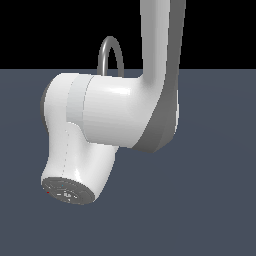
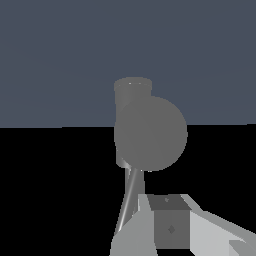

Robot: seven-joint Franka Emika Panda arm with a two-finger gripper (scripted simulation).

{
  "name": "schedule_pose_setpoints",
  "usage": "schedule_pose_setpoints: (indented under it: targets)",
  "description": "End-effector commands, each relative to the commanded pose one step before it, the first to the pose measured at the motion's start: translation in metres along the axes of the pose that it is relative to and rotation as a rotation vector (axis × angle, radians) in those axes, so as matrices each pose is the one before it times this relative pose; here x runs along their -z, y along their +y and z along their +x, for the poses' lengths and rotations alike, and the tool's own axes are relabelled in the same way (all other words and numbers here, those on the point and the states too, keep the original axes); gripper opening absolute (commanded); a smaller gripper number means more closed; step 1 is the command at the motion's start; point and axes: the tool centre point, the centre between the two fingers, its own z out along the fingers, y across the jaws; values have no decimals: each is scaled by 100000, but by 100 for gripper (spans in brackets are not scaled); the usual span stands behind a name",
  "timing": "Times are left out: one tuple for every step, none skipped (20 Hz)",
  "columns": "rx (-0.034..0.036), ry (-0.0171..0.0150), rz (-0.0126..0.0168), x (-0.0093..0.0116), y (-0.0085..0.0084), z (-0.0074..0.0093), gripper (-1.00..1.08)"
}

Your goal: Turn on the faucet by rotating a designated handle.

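In the exterior view only the top of the faucet's arched spout (image 1: 110, 51) shows, behind the big white arm, which hides the faucet's base and my gripper. The wrist view looks straight at the faucet (image 2: 149, 131): a short grey cylinder with a round grey body in front of it, and a slim tube (image 2: 129, 200) running from that body toward the camera. I cannot pick out the handle as a separate lever in either view. Parts of my gripper (image 2: 167, 227) fill the near edge of the wrist view, close to the slim tube. Whether the jaws touch it is unclear.
The white and grey arm link (image 1: 115, 115) fills the middle of the exterior view. A flat dark blue-grey floor (image 1: 215, 200) spreads around it, with black background beyond.
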Motion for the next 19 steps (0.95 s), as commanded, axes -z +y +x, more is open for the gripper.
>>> schedule_pose_setpoints:
  targets:
    - [1118,329,7154,-230,-4770,632,-100]
    - [6,-247,340,-51,-562,57,-100]
    - [0,0,0,0,0,0,-100]
    - [-1384,-1080,-8103,570,4609,-784,-100]
    - [102,75,580,-19,-426,365,-100]
    - [102,75,580,-19,-426,365,-100]
    - [101,75,576,-19,-424,364,-100]
    - [101,75,580,-20,-426,365,-100]
    - [101,75,581,-20,-426,365,-100]
    - [101,75,581,-20,-425,365,-100]
    - [100,75,581,-20,-425,365,-100]
    - [100,75,581,-20,-425,365,-100]
    - [99,75,581,-21,-425,365,-100]
    - [99,76,581,-21,-425,365,-100]
    - [99,76,585,-22,-427,365,-100]
    - [98,76,585,-22,-426,365,-100]
    - [96,76,585,-23,-425,365,-100]
    - [91,75,574,-24,-415,357,-100]
    - [0,0,0,0,0,0,-100]
